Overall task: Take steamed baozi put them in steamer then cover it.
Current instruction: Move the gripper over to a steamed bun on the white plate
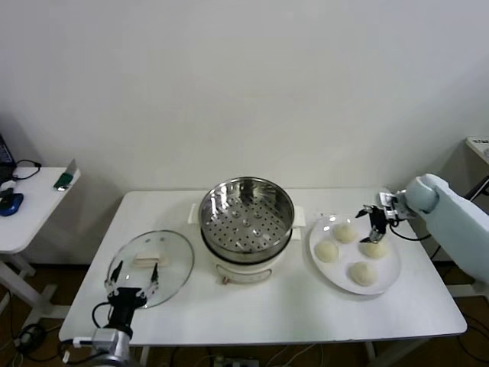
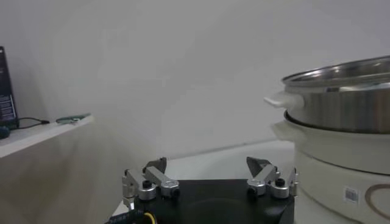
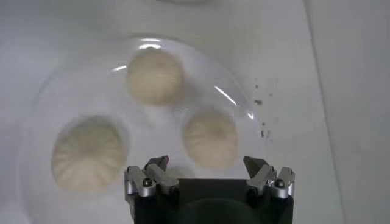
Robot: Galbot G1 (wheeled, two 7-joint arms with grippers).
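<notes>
Four steamed baozi [image 1: 345, 232] lay on the plate [image 1: 391, 277]; the steamer [image 1: 246, 218] stood uncovered. Right gripper [image 1: 374, 230] hovered wide-fingered above them, left gripper [image 1: 133, 281] likewise beside the lid [image 1: 150, 267]. An off-centre closure could squash soft dough.

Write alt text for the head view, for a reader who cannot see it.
An open steamer sits mid-table with its perforated tray bare; to its right, four baozi lie on a white plate, the open right tool hovering over them. The glass lid lies to the left, with the open left tool above its near edge.
</notes>
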